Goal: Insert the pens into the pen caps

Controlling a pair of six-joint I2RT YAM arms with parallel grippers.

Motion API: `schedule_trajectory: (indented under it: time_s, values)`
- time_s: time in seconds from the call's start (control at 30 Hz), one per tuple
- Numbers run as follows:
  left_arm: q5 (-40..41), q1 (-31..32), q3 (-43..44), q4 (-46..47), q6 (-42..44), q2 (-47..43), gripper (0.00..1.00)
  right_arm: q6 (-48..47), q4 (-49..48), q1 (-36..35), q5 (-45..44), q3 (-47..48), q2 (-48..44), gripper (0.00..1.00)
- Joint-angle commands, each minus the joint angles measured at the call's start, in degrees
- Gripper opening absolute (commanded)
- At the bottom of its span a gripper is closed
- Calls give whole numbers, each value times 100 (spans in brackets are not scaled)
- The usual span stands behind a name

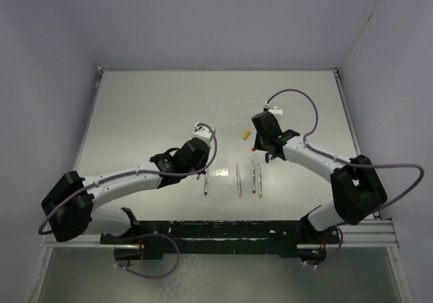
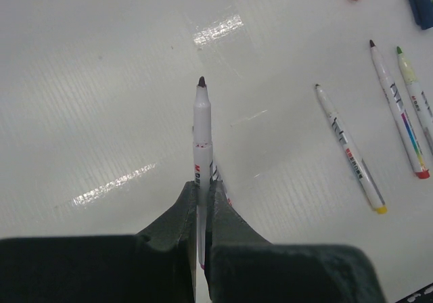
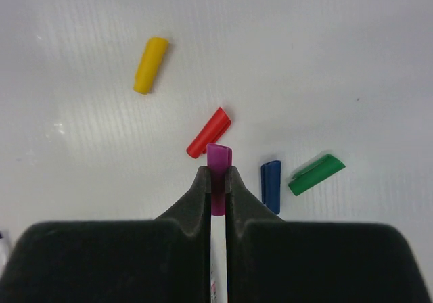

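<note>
My left gripper (image 2: 201, 184) is shut on a silver-grey pen (image 2: 201, 124) whose dark tip points away from me. Part of a second pen (image 2: 218, 174) lies on the table just beneath it. Three more pens (image 2: 348, 157) (image 2: 399, 117) (image 2: 421, 97) lie side by side to the right. My right gripper (image 3: 216, 171) is shut on the purple pen cap (image 3: 218, 155), held above the table. Below it lie the red cap (image 3: 209, 132), blue cap (image 3: 270, 184), green cap (image 3: 316, 174) and, farther left, the yellow cap (image 3: 150, 64). From above, the left gripper (image 1: 200, 166) and right gripper (image 1: 270, 146) stand apart.
The white table (image 1: 149, 113) has raised edges at the left, right and back. A metal rail (image 1: 223, 232) with the arm bases runs along the near edge. Purple cables (image 1: 298, 93) loop off both arms.
</note>
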State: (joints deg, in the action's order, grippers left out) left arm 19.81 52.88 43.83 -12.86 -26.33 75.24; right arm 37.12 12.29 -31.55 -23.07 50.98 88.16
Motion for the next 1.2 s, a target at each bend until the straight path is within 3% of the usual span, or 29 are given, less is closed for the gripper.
schedule_trajectory:
  time_s: [0.0, 0.3, 0.4, 0.6, 0.83, 1.03, 1.17]
  values:
    - [-176, -35, 224, 719, 262, -278, 0, -525, -422, -17, -62, 231, -941, 0]
    - [-739, -35, 1085, 599, 416, 314, 0, -1247, -2207, -18, 410, -689, -2384, 0]
    - [-1227, -32, 1053, 1085, 354, 408, 0, -1420, -2899, -15, 625, -1083, -2705, 0]
    - [-2375, -29, 523, 2945, 359, 316, 0, -1663, -4032, -19, 1165, -1674, -3220, 0]
    - [-2715, -27, 650, 3216, 458, 459, 0, -1802, -5127, -18, 1801, -2128, -3569, 0]
    - [-2908, -32, 126, 4362, 8, 582, 0, -1657, -5968, -18, 2283, -2409, -3725, 0]
    - [-2934, -33, 99, 4553, -81, 648, 0, -1479, -6304, -24, 2408, -2568, -3787, 0]
